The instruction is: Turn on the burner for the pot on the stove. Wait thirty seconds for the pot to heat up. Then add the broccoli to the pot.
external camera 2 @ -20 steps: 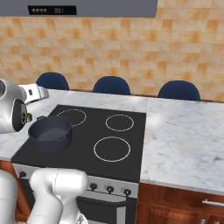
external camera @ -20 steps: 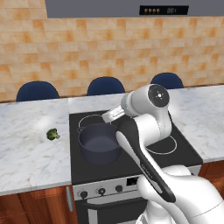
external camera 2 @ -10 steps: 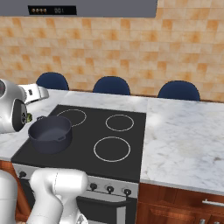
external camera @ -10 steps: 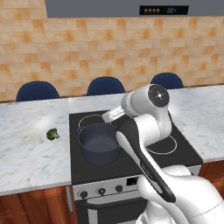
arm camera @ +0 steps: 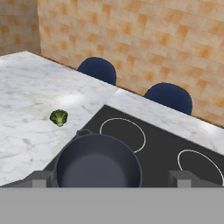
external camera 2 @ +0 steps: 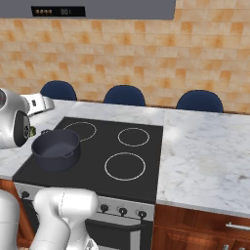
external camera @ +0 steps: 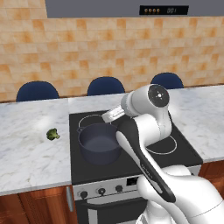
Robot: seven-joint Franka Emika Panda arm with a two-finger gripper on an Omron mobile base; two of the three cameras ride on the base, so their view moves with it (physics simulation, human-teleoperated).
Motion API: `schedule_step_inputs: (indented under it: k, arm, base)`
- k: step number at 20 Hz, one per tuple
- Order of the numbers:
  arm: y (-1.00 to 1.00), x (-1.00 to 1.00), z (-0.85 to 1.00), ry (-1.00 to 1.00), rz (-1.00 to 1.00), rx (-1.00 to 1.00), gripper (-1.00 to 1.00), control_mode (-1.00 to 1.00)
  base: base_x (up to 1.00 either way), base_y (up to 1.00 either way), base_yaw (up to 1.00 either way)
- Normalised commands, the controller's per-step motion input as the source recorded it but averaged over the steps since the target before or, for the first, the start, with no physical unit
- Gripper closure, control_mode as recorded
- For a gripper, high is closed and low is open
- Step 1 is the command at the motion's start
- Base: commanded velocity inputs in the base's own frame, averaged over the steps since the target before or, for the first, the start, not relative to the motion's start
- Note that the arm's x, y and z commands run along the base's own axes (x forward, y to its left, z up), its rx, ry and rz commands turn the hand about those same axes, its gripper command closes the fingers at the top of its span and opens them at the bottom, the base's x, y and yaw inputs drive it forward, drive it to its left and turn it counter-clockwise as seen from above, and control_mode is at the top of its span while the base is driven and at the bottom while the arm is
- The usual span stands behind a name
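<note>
**Inspector:** Position of the pot (external camera: 99, 143)?

**Assistant:** On the stove (external camera 2: 146, 149), near-left burner. It stands upright, no lid, interior bare. In the right base view the pot (external camera 2: 56, 149) sits just behind the silver front panel with its row of dark knobs (external camera 2: 122, 211).

**Inspector:** The broccoli (external camera: 53, 134)?

**Assistant:** Lying on the marble counter (external camera: 26, 148) left of the stove, apart from the pot and not touching the cooktop edge. The hand view confirms it: the broccoli (arm camera: 58, 117) rests on the counter beyond and to the left of the pot's rim (arm camera: 98, 164).

**Inspector:** State of the gripper (arm camera: 112, 178)?

**Assistant:** Spread wide, nothing between the fingers. The two fingertips (arm camera: 41, 178) show at the bottom of the hand view, one on either side of the pot, both clear of it. The hand hangs above the pot, camera looking over it toward the far tiled wall (arm camera: 144, 39).

**Inspector:** Other items noted?

**Assistant:** Three dark blue chair backs (external camera: 105, 85) behind the far counter edge. The other three burner rings (external camera 2: 125, 166) carry nothing.
</note>
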Motion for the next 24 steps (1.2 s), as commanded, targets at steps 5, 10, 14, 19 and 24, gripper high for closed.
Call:
schedule_step_inputs:
  k: [5,10,14,19,24]
  arm:
    - [0.00,0.00,0.00,0.00,0.00,0.00,-1.00,-1.00]
    - [0.00,0.00,0.00,0.00,0.00,0.00,-1.00,-1.00]
    - [0.00,0.00,0.00,0.00,0.00,0.00,-1.00,-1.00]
    - [0.00,0.00,0.00,0.00,0.00,0.00,-1.00,-1.00]
    - [0.00,0.00,0.00,0.00,0.00,0.00,-1.00,-1.00]
  base:
    - [0.00,0.00,0.00]
    - [0.00,0.00,0.00]
    - [0.00,0.00,0.00]
    - [0.00,0.00,0.00]
    - [0.00,0.00,0.00]
